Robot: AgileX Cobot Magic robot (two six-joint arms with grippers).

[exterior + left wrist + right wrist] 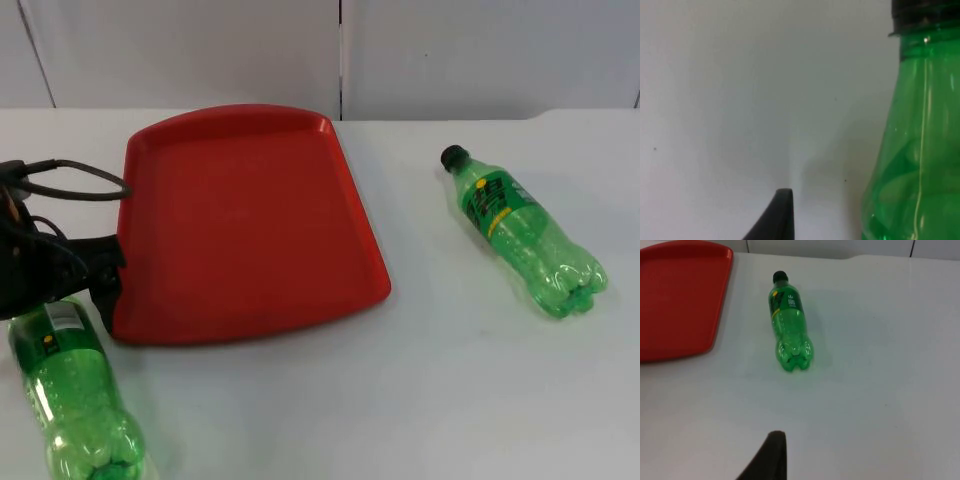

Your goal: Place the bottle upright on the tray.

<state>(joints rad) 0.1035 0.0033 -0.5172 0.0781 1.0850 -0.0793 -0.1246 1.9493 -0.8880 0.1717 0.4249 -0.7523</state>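
Red tray (250, 230) lies flat on the white table (450, 380), left of centre, nothing on it. Two green bottles with black caps, both lying on their sides on the table, neither on the tray. The first bottle (75, 395) is at the near left, just off the tray's front-left corner, its base pointing toward the near edge and its neck end hidden under the left arm. The left gripper (60, 290) sits over that neck end, beside the tray's left rim; from the left wrist view the bottle's shoulder and cap (920, 15) stand close alongside one black fingertip (782, 210), and the fingers are apart, not clamped on it. The second bottle (522, 230) lies well to the right of the tray, cap toward the partition wall (200, 50). The right wrist view looks onto this bottle from above; right gripper's state not discernible.
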